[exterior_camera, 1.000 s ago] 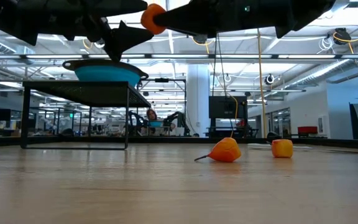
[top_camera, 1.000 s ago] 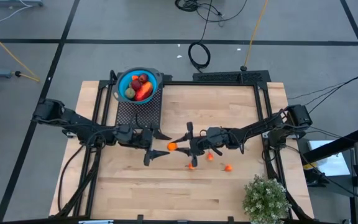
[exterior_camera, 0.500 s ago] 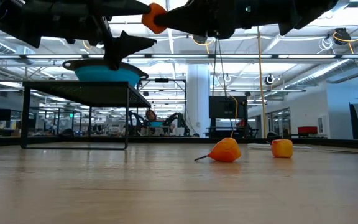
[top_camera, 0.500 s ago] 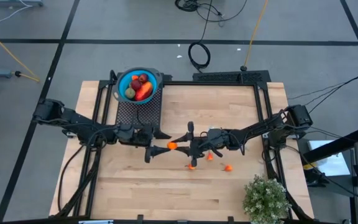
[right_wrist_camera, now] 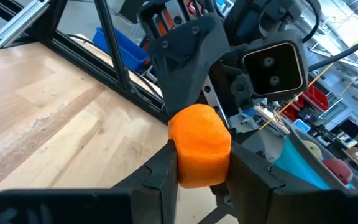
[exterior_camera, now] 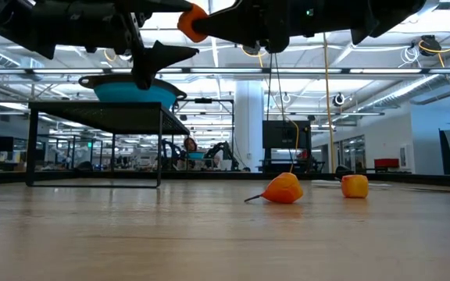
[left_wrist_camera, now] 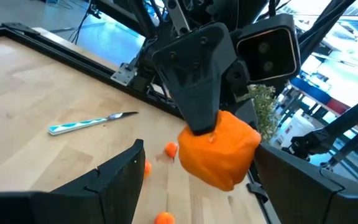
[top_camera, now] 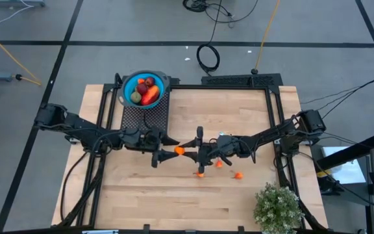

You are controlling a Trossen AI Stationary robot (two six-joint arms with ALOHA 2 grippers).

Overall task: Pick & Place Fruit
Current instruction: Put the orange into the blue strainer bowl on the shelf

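Note:
A small orange fruit (right_wrist_camera: 199, 146) hangs in the air above the table's middle, and my right gripper (top_camera: 186, 149) is shut on it. My left gripper (top_camera: 166, 149) faces it from the table's left, level and open. Its two fingers (left_wrist_camera: 114, 183) stand on either side of the fruit (left_wrist_camera: 219, 149). A gap shows at one finger; at the other I cannot tell whether it touches. A blue bowl (top_camera: 127, 84) at the far left stands on a black mesh stand and holds red and green fruit. Three tiny orange fruits (top_camera: 219, 164) lie on the table below my right arm. My right gripper pinches the orange fruit's two sides (right_wrist_camera: 178, 163) between its two fingers, at their free ends. The fingers come level from the table's right. The fruit is lifted well clear of the table (exterior_camera: 192, 22).
A bushy potted plant (top_camera: 278, 207) stands at the near right corner. A thin silvery-blue utensil (left_wrist_camera: 92, 121) lies on the wood. The black stand (exterior_camera: 92, 117) under the bowl rises at the far left. The table's near half is mostly bare wood.
My left gripper has rolled about its own pointing line, so its fingers stand differently around the fruit, and it has crept slightly toward the table's far side. My right gripper has rolled a little with the fruit. Neither gripper's opening has changed.

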